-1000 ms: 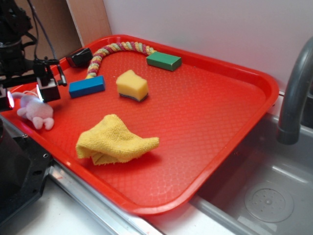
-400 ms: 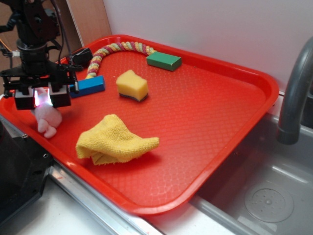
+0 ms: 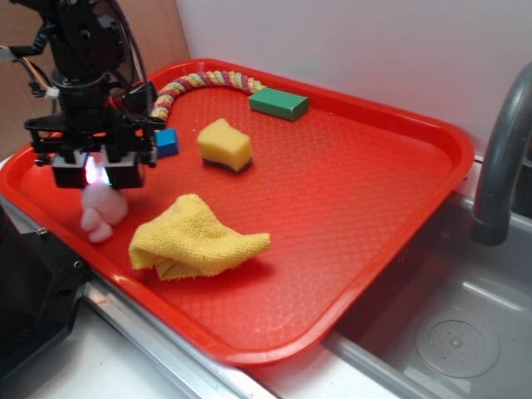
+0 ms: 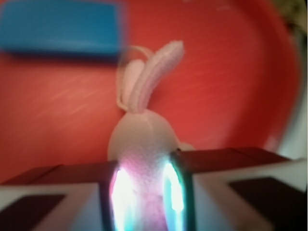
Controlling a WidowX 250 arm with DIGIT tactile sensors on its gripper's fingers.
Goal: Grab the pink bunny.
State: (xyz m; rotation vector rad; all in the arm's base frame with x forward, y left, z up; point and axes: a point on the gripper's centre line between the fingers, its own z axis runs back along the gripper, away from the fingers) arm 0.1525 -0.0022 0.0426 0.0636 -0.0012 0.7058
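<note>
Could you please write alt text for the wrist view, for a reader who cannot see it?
The gripper is shut on a pink bunny, its glowing fingers pressing both sides of the toy. The ears point away toward a blurred blue block on the red tray.

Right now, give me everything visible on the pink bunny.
The pink bunny is a small pale pink plush with a fuzzy surface. The wrist view shows a rounded body and two long ears pointing away from the camera toward the blue block. The claw is shut on it, with a glowing pad on each side of the body. In the exterior view it hangs below the claw, stubby rounded feet downward, at the red tray's near-left edge, just left of the yellow cloth. Whether the feet touch the tray is unclear.
</note>
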